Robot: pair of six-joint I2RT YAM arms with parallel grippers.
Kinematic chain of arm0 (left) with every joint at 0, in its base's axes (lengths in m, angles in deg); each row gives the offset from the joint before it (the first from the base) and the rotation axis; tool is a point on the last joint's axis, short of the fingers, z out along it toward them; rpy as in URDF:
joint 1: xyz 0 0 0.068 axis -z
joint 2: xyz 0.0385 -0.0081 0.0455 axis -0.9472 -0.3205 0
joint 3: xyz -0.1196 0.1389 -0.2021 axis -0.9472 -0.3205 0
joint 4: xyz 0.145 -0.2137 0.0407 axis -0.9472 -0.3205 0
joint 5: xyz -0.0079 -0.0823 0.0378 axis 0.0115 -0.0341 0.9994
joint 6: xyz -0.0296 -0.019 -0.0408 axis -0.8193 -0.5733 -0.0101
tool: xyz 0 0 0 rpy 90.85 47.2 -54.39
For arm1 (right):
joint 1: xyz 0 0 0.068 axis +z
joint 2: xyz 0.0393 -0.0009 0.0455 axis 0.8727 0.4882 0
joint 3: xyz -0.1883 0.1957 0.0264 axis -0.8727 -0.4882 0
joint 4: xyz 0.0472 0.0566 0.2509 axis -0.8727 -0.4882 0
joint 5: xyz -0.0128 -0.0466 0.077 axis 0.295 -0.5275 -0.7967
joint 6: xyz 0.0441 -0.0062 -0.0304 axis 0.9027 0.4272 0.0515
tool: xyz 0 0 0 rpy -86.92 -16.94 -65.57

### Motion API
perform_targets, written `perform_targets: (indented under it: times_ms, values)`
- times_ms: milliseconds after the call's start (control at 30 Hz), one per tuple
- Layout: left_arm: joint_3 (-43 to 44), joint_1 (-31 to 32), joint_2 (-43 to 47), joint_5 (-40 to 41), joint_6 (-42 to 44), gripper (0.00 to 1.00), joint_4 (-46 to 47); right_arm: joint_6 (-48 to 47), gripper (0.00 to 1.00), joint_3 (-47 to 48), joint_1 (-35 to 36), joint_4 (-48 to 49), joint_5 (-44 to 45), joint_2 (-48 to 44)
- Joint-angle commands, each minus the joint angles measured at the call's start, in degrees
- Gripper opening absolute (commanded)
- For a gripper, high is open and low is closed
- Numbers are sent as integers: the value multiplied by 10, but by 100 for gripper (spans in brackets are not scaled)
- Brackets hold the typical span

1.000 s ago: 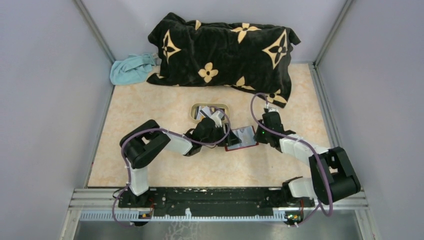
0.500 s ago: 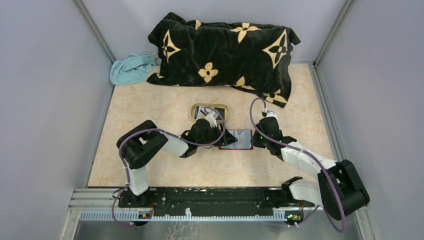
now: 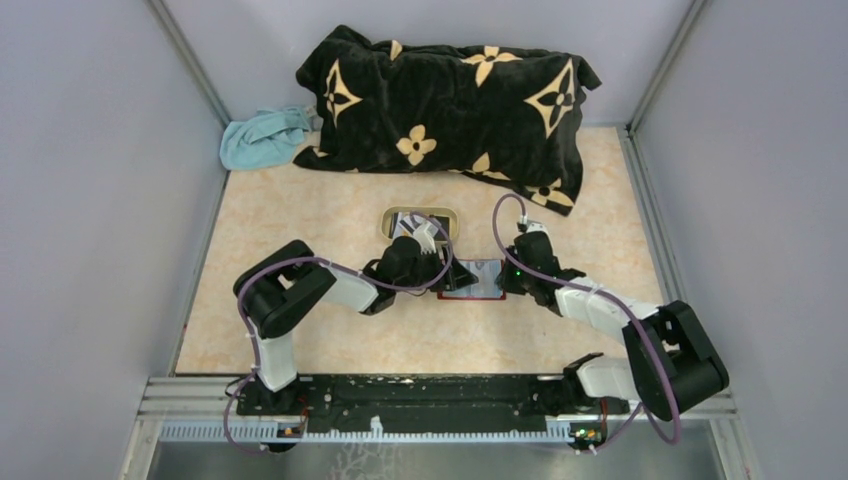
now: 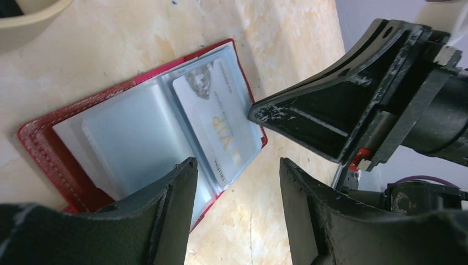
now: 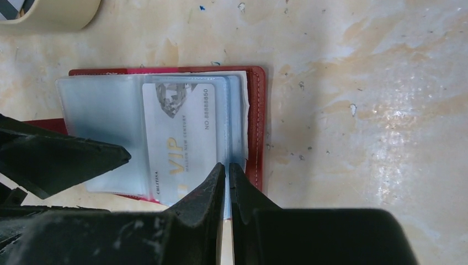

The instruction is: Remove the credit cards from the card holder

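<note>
Right claw (image 5: 227, 171), shut, seemingly pinches the wallet's (image 5: 256, 121) sleeve (image 5: 234, 110); left claw (image 4: 237, 165) gapes empty, poised to draw the white card (image 5: 179, 132).

Black blanket (image 3: 450, 100) with yellow flowers, bunched along the back of the table (image 3: 280, 220). Teal cloth (image 3: 262, 140) touches its left end. Beige oval tray (image 3: 384, 224) sits mid-table, apart from blanket.

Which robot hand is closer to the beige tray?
Left. The left gripper hovers over the card holder, near the beige tray; the right gripper sits farther, at the holder's other edge.
</note>
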Motion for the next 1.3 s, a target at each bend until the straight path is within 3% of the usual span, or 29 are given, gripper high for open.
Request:
perform_targets:
  times_ms: [0,767,1000,1200,1267]
  values:
    - [26,-2,-7,-17,10,63,0,-10,7,38,4,43,-27,6]
    - [-15,-16,-15,-45,3,62,24,-12,7,-1,4,70,-40,59]
    - [-18,-18,-17,-19,26,63,1,-7,7,-14,4,82,-47,62]
    - [-17,-18,-47,-57,30,62,94,1,7,-25,4,92,-56,65]
    - [-16,-18,-61,-65,25,57,123,4,8,-27,4,94,-58,64]
